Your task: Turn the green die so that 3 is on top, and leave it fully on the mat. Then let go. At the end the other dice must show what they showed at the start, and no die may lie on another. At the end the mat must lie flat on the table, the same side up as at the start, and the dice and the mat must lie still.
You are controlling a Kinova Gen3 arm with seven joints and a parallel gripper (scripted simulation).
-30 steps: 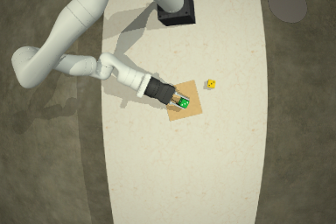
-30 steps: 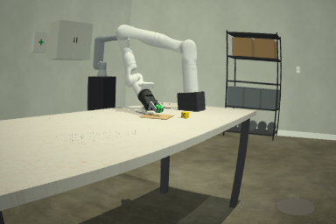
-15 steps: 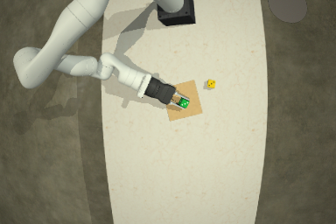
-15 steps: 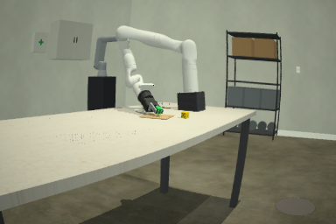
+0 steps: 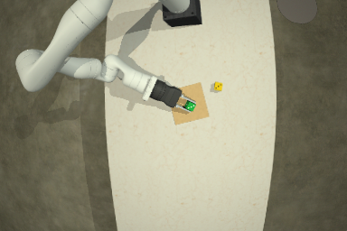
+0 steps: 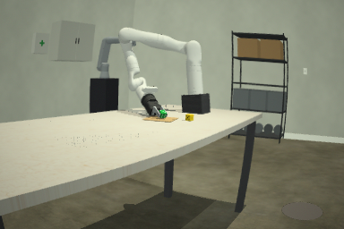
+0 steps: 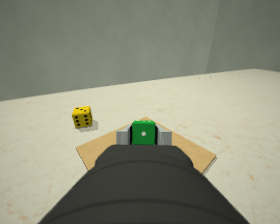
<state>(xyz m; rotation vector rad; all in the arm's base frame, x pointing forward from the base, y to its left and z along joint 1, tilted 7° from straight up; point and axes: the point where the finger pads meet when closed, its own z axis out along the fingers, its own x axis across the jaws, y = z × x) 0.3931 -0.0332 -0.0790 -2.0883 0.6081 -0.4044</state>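
Note:
The green die [image 5: 190, 106] sits between the two fingers of my gripper [image 5: 186, 106], over the tan mat [image 5: 197, 102]. The fingers press on both sides of it, so the gripper is shut on the die. In the wrist view the green die [image 7: 143, 133] shows a single white pip on the face towards the camera, flanked by the grey finger pads. The mat [image 7: 191, 150] lies flat under it. In the side view the die [image 6: 163, 114] looks at or just above the mat [image 6: 160, 119]; I cannot tell if it touches. The arm leans low.
A yellow die [image 5: 218, 87] lies on the table just right of the mat, off it; it also shows in the wrist view [image 7: 83, 117] and the side view [image 6: 190, 117]. The arm's black base [image 5: 182, 8] stands at the table's far edge.

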